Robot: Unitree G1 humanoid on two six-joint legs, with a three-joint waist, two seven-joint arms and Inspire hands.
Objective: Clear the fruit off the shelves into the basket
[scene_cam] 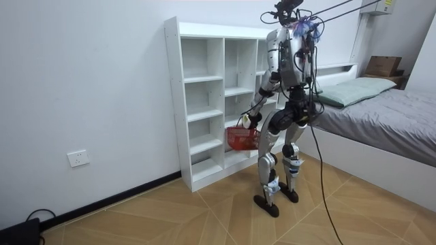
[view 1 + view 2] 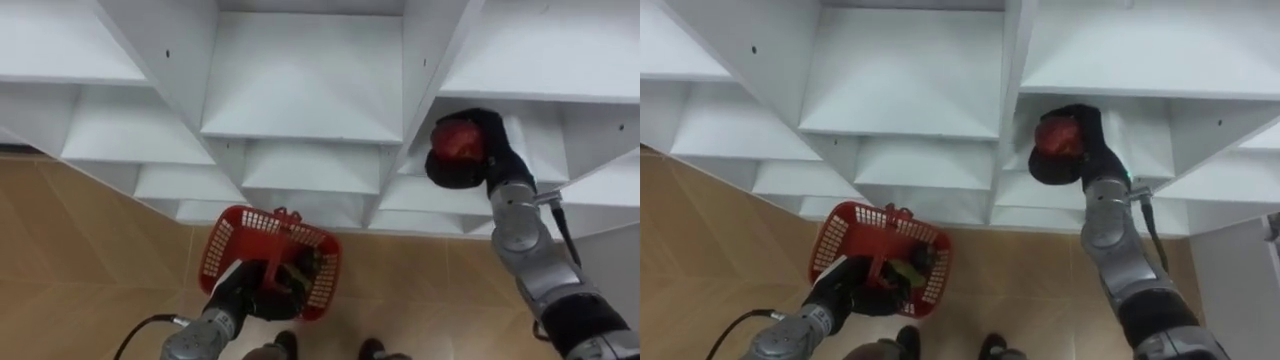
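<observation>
A red fruit [image 2: 457,140] [image 2: 1057,137] sits in my right hand [image 2: 478,152] [image 2: 1080,148], whose fingers curl round it just in front of a shelf in a right-hand column of the white closet [image 2: 300,90] [image 1: 204,102]. Down low, my left hand [image 2: 262,292] [image 2: 862,290] is shut on the handle of a red plastic basket [image 2: 236,245] [image 2: 845,238] [image 1: 242,138]. Dark and yellowish items lie inside the basket. I stand close before the closet, facing it.
The closet's open white shelves rise in four columns ahead. Wooden floor [image 2: 70,250] lies below. A bed [image 1: 381,116] stands to the room view's right of the closet. A wall socket [image 1: 80,158] is on the white wall.
</observation>
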